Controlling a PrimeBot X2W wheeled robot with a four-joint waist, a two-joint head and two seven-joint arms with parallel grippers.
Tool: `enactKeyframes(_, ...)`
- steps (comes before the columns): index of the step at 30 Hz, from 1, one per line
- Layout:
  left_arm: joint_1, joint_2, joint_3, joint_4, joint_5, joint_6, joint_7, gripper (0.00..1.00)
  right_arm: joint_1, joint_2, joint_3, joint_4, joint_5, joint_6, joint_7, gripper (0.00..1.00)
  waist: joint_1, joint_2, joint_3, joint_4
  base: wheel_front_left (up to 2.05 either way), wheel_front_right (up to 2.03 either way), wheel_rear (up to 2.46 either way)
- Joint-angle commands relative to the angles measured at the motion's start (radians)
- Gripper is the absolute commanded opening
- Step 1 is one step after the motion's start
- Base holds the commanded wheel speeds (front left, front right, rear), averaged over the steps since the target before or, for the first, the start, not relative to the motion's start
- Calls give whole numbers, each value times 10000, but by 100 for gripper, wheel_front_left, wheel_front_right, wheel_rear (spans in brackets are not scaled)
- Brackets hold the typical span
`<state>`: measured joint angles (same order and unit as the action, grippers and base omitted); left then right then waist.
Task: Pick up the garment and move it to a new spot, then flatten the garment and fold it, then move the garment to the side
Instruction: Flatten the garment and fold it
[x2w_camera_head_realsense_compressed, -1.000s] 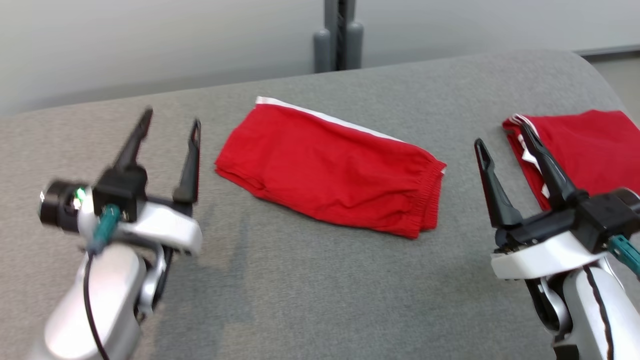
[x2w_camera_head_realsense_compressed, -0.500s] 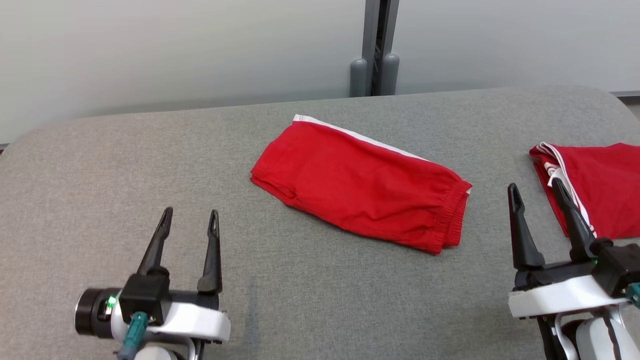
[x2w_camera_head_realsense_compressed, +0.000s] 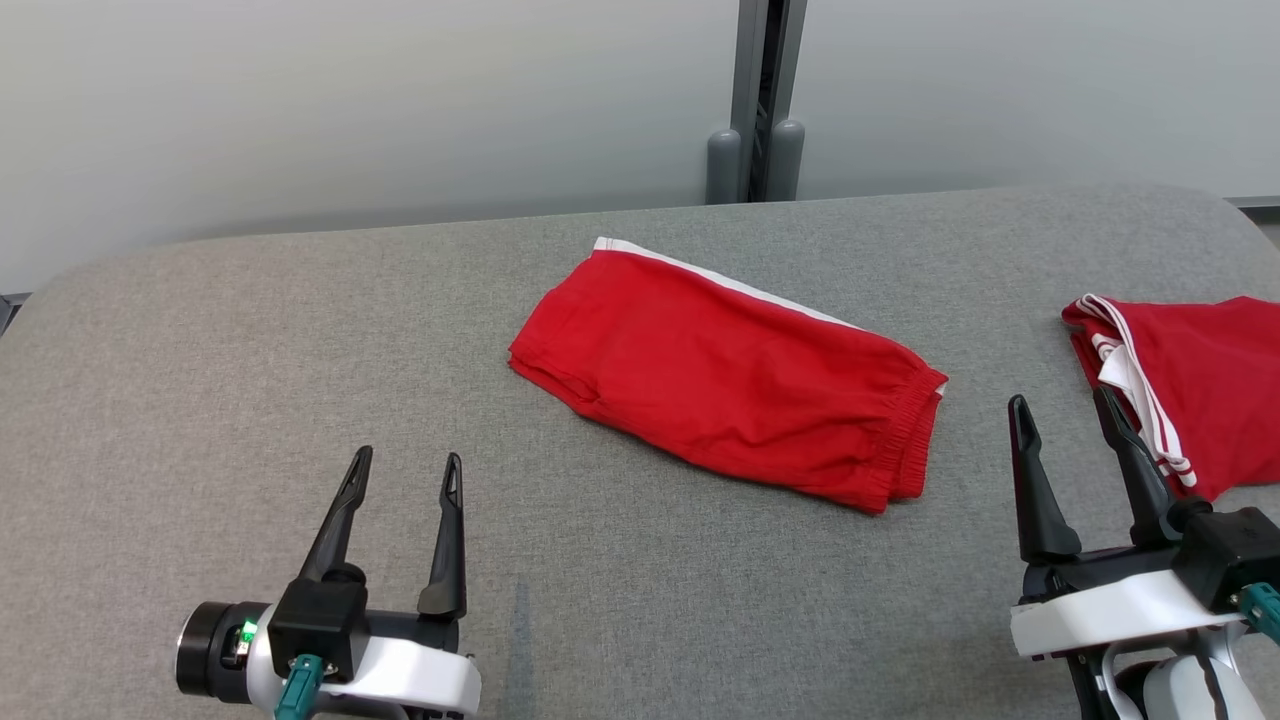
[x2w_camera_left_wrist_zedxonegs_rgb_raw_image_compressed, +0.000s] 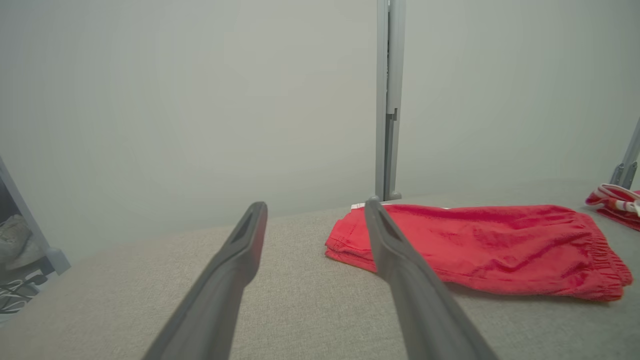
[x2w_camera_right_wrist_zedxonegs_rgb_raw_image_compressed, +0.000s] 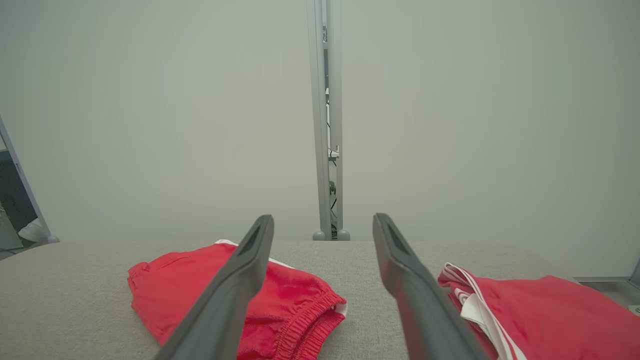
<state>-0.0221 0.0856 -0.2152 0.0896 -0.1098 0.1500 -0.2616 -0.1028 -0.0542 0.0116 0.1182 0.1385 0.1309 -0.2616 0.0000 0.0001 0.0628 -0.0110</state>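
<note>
garment: was fully visible, clear of the left gripper.
second garment: at the surface's right edge, was cut off.

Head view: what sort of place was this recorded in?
Probably a lab or test cell: a grey fabric-covered table, bare pale wall panels joined by a grey metal post, with a folded red garment and a second red garment laid out.

The folded red cloth shorts lie centred on the grey fabric-covered table. A second red white-striped garment lies to their right; a grey metal post stands behind the table.
</note>
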Motion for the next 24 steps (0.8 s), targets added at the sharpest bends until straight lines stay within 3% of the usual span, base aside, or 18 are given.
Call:
enactKeyframes(1,115,37,74,16,82,-56,-40,100,-6,-12,6,46,43,-3,-45,100,0,-1,-4,2,0,0,0)
enactKeyframes(13,81,-182,250,310,464,-488,-41,100,125,5,148,957,559,-3,-45,100,0,-1,86,247,0,0,0)
enactKeyframes(24,-285,-280,-153,523,688,-556,-41,100,-1152,-131,452,3594,3644,-1,186,100,0,-1,752,1127,0,0,0)
